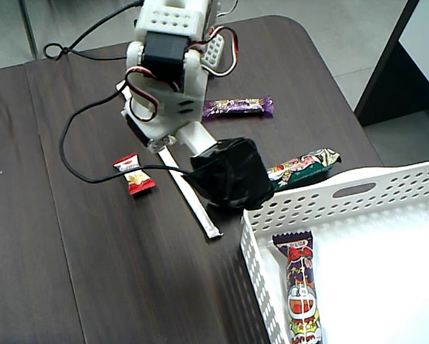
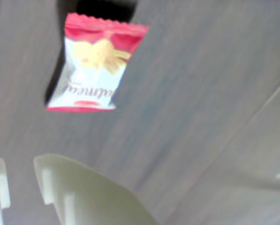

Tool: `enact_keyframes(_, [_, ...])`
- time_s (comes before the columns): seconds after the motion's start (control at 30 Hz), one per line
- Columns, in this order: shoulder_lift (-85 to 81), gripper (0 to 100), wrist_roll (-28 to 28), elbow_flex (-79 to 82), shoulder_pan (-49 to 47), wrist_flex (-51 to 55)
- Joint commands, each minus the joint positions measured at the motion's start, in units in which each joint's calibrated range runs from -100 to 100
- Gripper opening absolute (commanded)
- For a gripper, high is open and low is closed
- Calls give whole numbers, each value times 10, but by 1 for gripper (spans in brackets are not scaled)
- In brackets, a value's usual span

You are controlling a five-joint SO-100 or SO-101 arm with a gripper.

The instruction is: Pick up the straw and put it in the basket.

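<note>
Dark wood-grain tabletop [image 1: 71, 236] fills my fixed view, with grey floor beyond its rounded far edge. My landmark is the basket [image 1: 322, 201], white rigid plastic, rectangular, its walls pierced with rows of small holes and a slot handle; it sits at the table's lower right corner. Inside it, along the left wall, lies a purple snack bar [image 1: 301, 297] printed with a cartoon figure; I cannot read its lettering. Left of the basket lies the straw [image 1: 193, 206], thin and straight in white paper with a flat crimped end, its long axis running diagonally from beneath my arm down toward the basket's far left corner. A green crinkled wrapper [image 1: 309, 165] rests just behind the basket's far wall, a purple bar [image 1: 237, 107] farther behind. Well left of the basket sits a small red-and-white candy packet [image 1: 134, 173]; its writing is blurred in the wrist view. My gripper [image 2: 18, 183] shows pale plastic fingers [image 2: 84, 192] with a gap between them, holding nothing.
</note>
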Motion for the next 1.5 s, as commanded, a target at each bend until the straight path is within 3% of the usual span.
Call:
enact_keyframes(0.0, [-34,5,-6,-12,4,-1])
enact_keyframes(0.1, [-54,5,-3,46,4,-8])
enact_keyframes(0.47, [-204,6,6,339,9,-214])
enact_keyframes(0.83, [-199,23,39,439,30,-292])
enact_keyframes(1.0, [-205,24,39,483,30,-339])
enact_keyframes(1.47, [-198,24,37,499,24,-344])
